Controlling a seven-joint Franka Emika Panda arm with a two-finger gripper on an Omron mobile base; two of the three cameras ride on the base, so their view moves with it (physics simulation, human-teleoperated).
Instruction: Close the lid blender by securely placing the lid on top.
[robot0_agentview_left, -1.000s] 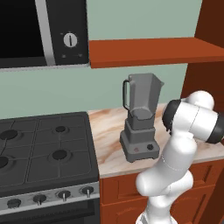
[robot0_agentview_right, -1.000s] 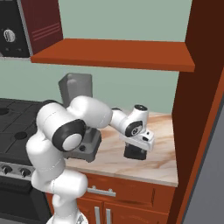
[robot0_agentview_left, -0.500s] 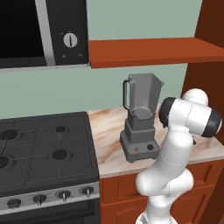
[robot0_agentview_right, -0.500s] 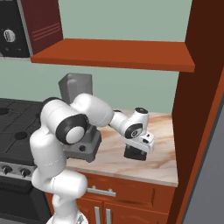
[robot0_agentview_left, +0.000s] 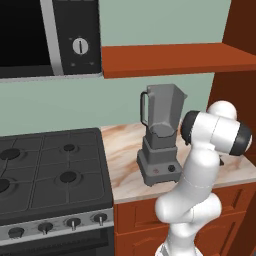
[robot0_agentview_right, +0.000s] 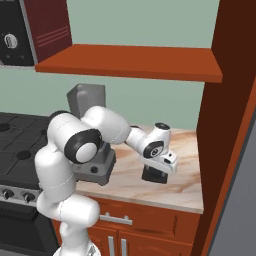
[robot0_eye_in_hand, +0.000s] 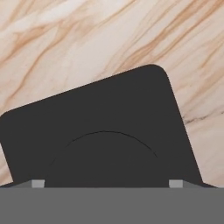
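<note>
Lowered slightly since a second ago, hand (robot0_agentview_right: 154, 176) right over the lid (robot0_eye_in_hand: 100, 140) on the marble tabletop (robot0_agentview_right: 185, 175), fingertips hidden, opening unclear, blender (robot0_agentview_left: 159, 135) uncovered.

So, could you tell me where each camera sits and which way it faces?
Left base view: behind the arm's left, facing the blender and stove; arm at lower right.
Right base view: behind its right, facing the gripper over the lid; arm at lower left.
Hand view: straight down on the lid.
Both base views share the blender.
</note>
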